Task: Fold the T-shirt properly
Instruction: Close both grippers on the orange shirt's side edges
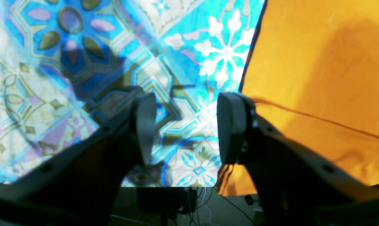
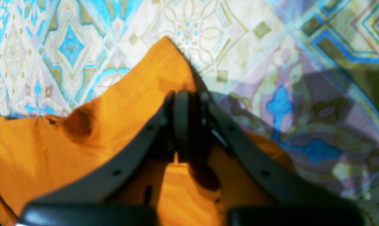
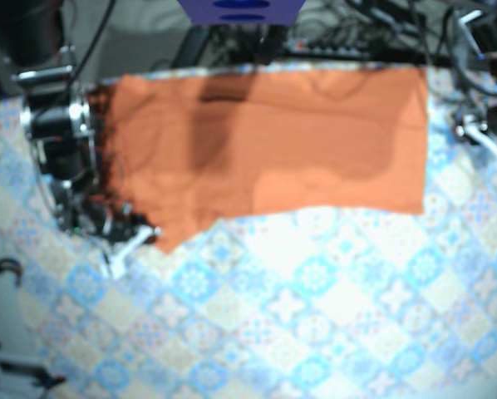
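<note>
The orange T-shirt (image 3: 265,141) lies spread across the far half of the table, with one corner drawn down to a point at the near left. In the right wrist view my right gripper (image 2: 189,125) is shut on a fold of the T-shirt (image 2: 51,157), just behind the pointed corner. It shows in the base view as the right gripper (image 3: 136,237) at the shirt's lower left tip. My left gripper (image 1: 189,125) stands open over the bare tablecloth, with the T-shirt's edge (image 1: 318,78) just to its right. A crease in the T-shirt shows beside its right finger (image 1: 233,125).
A blue and white patterned tablecloth (image 3: 315,316) covers the table. Cables and equipment (image 3: 373,25) lie beyond the far edge. The left arm (image 3: 481,125) sits at the right edge, beside the shirt's right side.
</note>
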Controlling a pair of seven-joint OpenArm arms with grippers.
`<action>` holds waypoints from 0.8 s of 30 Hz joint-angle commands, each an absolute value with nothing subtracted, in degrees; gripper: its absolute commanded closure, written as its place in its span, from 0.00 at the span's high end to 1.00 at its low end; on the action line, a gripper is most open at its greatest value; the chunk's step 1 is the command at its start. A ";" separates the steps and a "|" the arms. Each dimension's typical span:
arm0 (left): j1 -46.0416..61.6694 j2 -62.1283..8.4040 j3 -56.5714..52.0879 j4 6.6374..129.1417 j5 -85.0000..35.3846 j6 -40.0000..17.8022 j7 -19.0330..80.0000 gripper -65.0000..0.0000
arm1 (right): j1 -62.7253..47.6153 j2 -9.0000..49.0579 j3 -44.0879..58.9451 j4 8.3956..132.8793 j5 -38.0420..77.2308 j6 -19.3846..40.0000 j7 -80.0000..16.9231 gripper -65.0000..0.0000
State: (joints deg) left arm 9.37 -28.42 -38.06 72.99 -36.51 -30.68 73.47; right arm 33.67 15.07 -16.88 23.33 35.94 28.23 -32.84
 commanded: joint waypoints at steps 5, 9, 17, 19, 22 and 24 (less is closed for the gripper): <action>8.48 -29.67 -38.55 73.80 -37.14 -30.64 72.84 0.46 | 35.03 15.34 -21.49 23.87 35.65 28.53 -32.92 0.00; 5.41 -28.09 -38.64 73.63 -36.70 -30.46 72.84 0.46 | 34.68 15.34 -22.55 23.87 35.65 28.53 -31.96 0.00; -5.49 -26.77 -38.64 59.82 -36.79 -30.37 72.75 0.46 | 34.59 15.34 -22.55 23.87 35.65 28.53 -32.22 0.00; -8.48 -26.77 -38.64 54.73 -36.79 -30.37 71.08 0.46 | 34.59 15.34 -22.55 23.87 35.65 28.53 -32.22 0.00; -11.65 -26.86 -38.37 47.96 -36.62 -30.29 68.00 0.46 | 34.59 15.34 -22.55 23.87 35.65 28.53 -32.31 0.00; -14.29 -27.30 -38.29 43.56 -36.62 -30.29 66.68 0.46 | 34.59 15.34 -22.55 23.87 35.65 28.53 -32.40 0.00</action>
